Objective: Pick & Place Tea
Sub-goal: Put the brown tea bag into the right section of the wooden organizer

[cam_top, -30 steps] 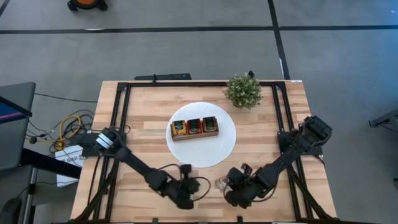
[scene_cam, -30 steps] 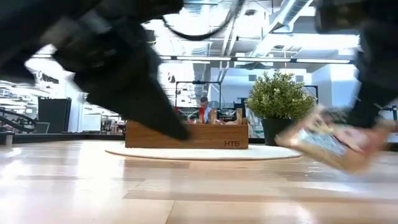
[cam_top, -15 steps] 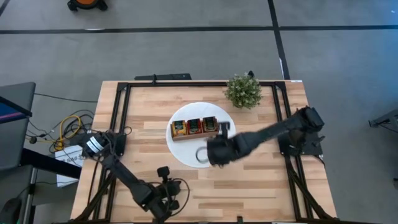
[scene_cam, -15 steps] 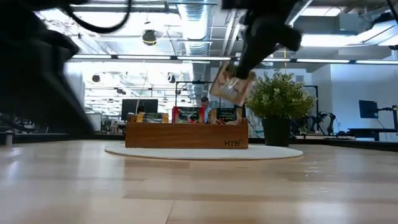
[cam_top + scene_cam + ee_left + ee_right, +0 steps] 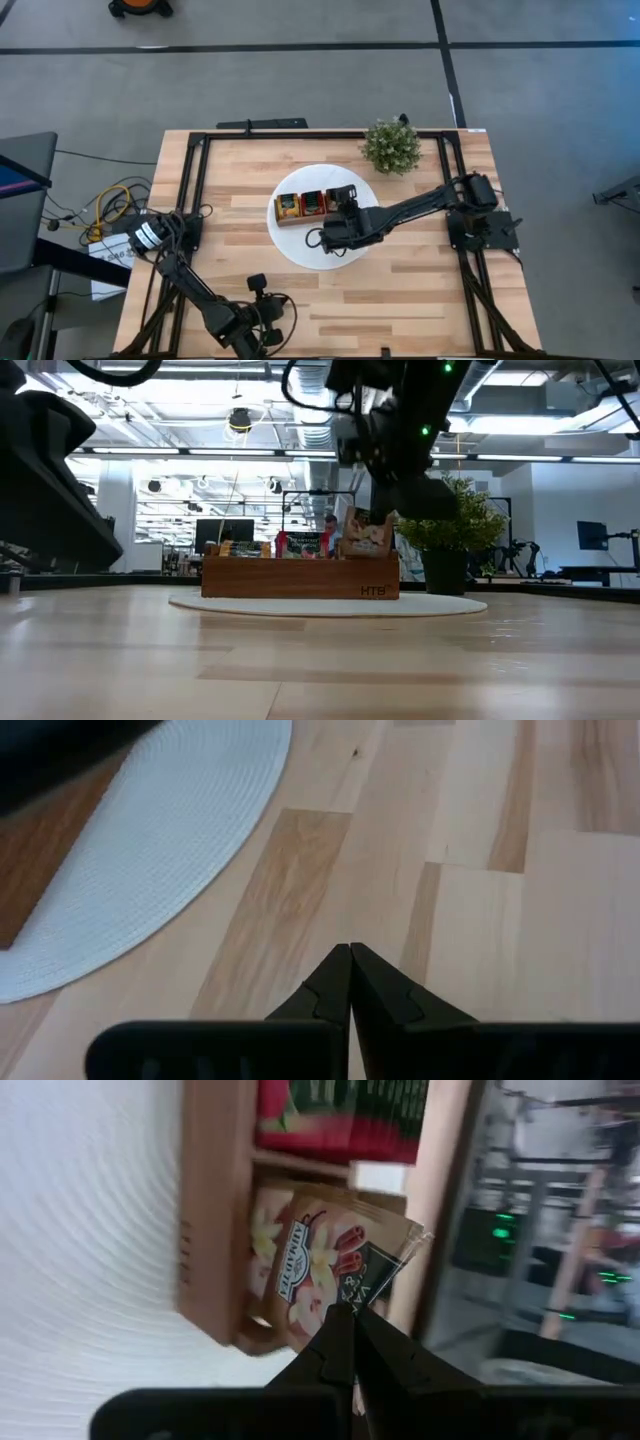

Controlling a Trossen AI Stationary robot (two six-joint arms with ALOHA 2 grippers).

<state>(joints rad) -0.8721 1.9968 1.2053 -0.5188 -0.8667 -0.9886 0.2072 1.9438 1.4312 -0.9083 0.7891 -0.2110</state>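
Right jaws (image 5: 352,1315) clamped on a beige square paper tea sachet (image 5: 335,1275), carried from the counter's near edge to the brown wooden three-compartment box (image 5: 313,208), over its right compartment. Drop was next, I judged. Left jaws (image 5: 350,982) clenched empty.

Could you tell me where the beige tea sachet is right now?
The right gripper holds the beige tea sachet over the right-end compartment of the wooden box on the white disc.
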